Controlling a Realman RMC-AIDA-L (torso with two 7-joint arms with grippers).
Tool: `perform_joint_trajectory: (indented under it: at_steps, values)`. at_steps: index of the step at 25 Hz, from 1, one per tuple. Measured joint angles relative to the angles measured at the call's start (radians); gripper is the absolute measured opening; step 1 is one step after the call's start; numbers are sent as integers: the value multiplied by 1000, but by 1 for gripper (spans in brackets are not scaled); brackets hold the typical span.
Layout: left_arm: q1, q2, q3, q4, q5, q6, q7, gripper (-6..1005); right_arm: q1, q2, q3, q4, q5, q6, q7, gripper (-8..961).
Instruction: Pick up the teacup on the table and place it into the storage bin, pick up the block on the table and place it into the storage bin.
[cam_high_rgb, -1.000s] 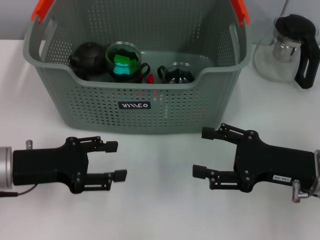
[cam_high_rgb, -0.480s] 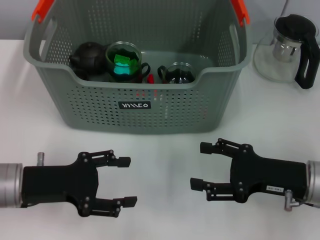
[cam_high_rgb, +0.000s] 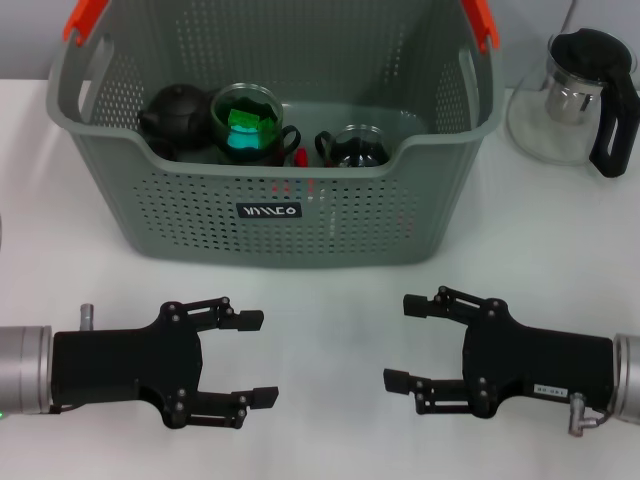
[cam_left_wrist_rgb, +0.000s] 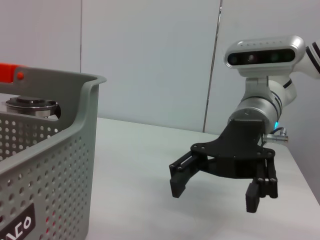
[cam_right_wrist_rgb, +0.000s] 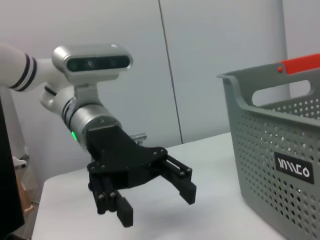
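Head view: left tool (cam_high_rgb: 258, 358) and right tool (cam_high_rgb: 399, 342) released, empty, low over bench (cam_high_rgb: 320, 300). Teacup (cam_high_rgb: 246, 124) with green block (cam_high_rgb: 241, 119) inside storage bin (cam_high_rgb: 280, 215).

White table (cam_high_rgb: 320, 300) carries grey-green storage bin (cam_high_rgb: 280, 215) at centre rear, glass teapot (cam_high_rgb: 580, 100) at far right.

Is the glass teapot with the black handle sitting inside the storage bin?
No, the glass teapot stands on the table beside the storage bin, on the robot's right.
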Motion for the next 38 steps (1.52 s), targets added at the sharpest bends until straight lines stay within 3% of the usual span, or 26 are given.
perform_joint_trajectory:
  at_steps: [38]
  values:
    - [-4,-1,-7,-1,-1,-26,-2,830,12,3,13,20,2,2,-27,943]
